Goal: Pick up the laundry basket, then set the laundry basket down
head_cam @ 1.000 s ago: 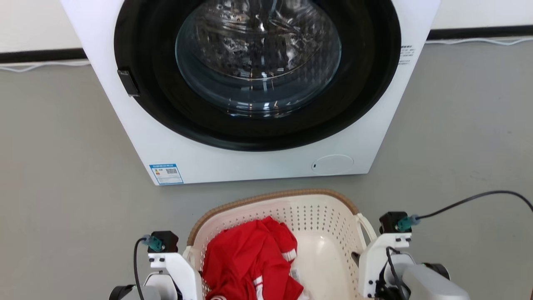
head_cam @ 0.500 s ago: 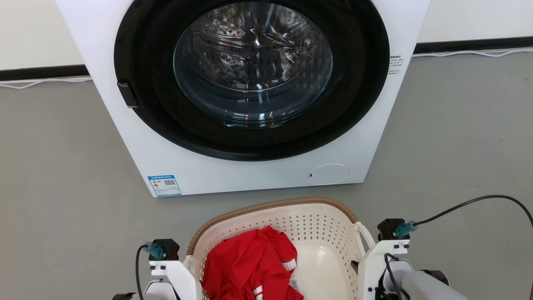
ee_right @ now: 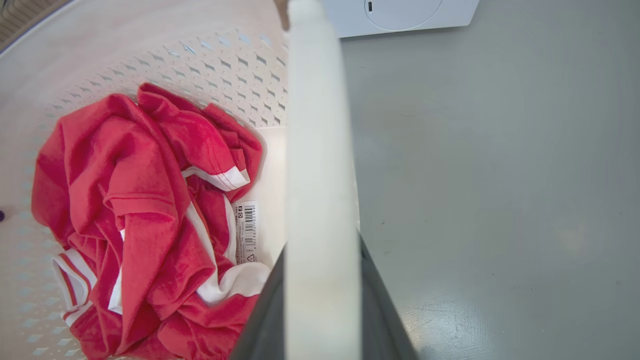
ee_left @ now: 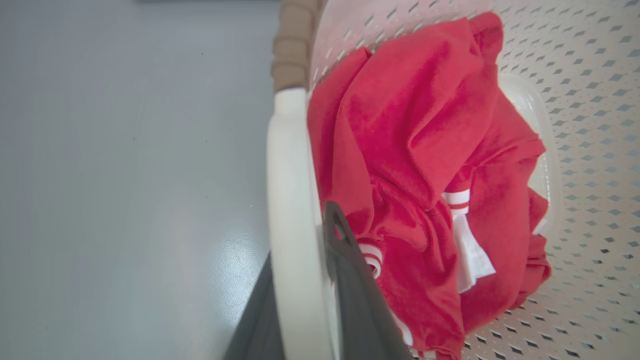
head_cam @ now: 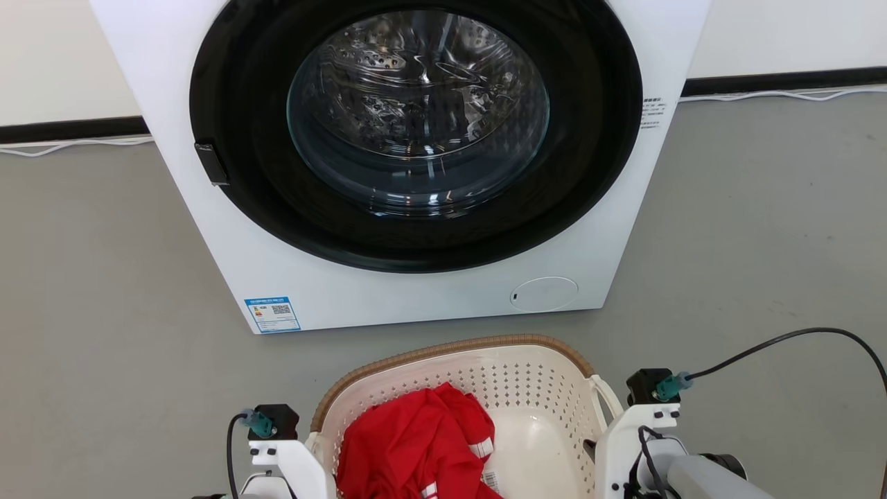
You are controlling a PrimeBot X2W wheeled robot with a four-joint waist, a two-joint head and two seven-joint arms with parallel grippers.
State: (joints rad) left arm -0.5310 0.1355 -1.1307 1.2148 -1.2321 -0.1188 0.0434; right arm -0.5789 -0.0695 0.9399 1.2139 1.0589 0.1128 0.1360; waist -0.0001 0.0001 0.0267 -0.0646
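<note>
My left gripper [ee_left: 300, 232] clamps the laundry basket [head_cam: 485, 344] by one white handle [ee_left: 287, 165], and my right gripper [ee_right: 322, 245] clamps the other; the basket is possibly clear of the floor [head_cam: 104, 312].

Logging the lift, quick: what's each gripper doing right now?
Left gripper: jaws closed on the left handle of the laundry basket.
Right gripper: jaws closed on the basket's right handle.
</note>
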